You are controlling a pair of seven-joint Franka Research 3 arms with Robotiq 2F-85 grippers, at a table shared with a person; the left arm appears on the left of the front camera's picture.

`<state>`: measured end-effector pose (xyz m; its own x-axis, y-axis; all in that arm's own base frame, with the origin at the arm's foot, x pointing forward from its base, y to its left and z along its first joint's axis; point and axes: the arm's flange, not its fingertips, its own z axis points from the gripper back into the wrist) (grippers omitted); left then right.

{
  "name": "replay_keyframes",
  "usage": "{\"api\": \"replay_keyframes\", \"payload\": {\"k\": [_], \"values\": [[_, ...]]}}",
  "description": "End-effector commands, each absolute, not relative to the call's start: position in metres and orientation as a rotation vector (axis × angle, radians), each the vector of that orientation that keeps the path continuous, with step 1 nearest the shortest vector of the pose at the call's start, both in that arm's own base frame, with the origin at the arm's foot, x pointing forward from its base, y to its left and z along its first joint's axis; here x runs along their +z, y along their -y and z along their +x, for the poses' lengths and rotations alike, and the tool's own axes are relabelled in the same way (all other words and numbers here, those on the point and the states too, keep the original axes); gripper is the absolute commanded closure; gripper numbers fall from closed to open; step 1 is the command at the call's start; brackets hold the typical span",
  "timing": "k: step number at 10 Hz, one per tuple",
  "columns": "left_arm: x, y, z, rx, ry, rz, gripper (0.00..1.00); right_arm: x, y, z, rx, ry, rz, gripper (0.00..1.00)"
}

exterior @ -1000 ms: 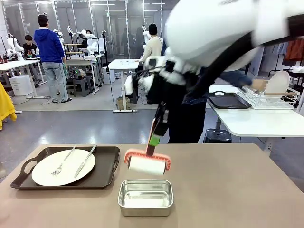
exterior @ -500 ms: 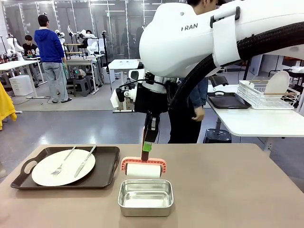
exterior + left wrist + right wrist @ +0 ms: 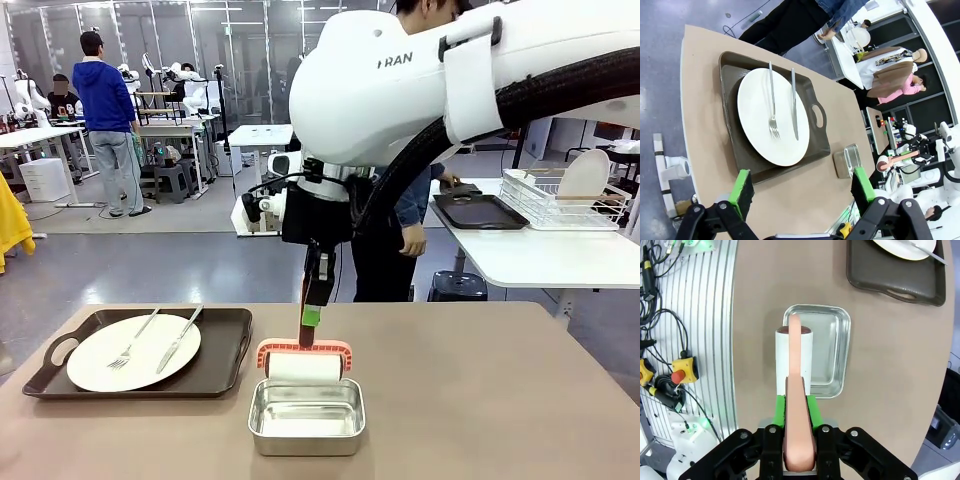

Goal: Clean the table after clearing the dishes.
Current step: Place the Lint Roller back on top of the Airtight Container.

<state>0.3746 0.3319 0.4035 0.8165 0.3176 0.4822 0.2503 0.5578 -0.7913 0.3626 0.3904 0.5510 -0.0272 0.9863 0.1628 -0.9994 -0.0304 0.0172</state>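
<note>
Right end effector (image 3: 795,408) grips lint roller (image 3: 794,357) over steel pan (image 3: 833,350)

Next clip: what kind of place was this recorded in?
Most likely a robotics lab or workshop hall, not a home or restaurant: white work tables stand on an open grey floor, glass partitions line the back, and a yellow emergency-stop box sits beside the tan table.

1. We are looking at the table (image 3: 480,400), its plain matte tan-brown top lying flat.
2. We are seeing a dark handled tray (image 3: 228,350) sitting on its left part.
3. We are finding a round white plate (image 3: 95,370) lying flat in the tray, a silver fork (image 3: 133,340) and knife (image 3: 180,340) resting side by side across it.
</note>
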Motion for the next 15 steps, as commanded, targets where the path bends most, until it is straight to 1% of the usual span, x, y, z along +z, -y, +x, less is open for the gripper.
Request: {"api": "replay_keyframes", "payload": {"k": [1,2,3,6,10,12,15], "values": [[0.404,-0.333,0.371,0.027,0.658,-1.003,0.00,0.529,-0.420,0.388,1.613,0.060,0.133,0.79],[0.404,-0.333,0.371,0.027,0.658,-1.003,0.00,0.515,-0.433,0.402,1.584,0.010,0.092,0.79],[0.404,-0.333,0.371,0.027,0.658,-1.003,0.00,0.503,-0.441,0.414,1.588,0.009,0.123,0.79],[0.404,-0.333,0.371,0.027,0.658,-1.003,0.00,0.476,-0.449,0.436,1.539,-0.121,0.097,0.79],[0.404,-0.333,0.371,0.027,0.658,-1.003,0.00,0.454,-0.438,0.451,1.524,-0.137,0.153,0.79],[0.404,-0.333,0.371,0.027,0.658,-1.003,0.00,0.435,-0.434,0.460,1.521,-0.091,0.159,0.79],[0.404,-0.333,0.371,0.027,0.658,-1.003,0.00,0.408,-0.432,0.471,1.526,-0.087,0.166,0.79]]}}
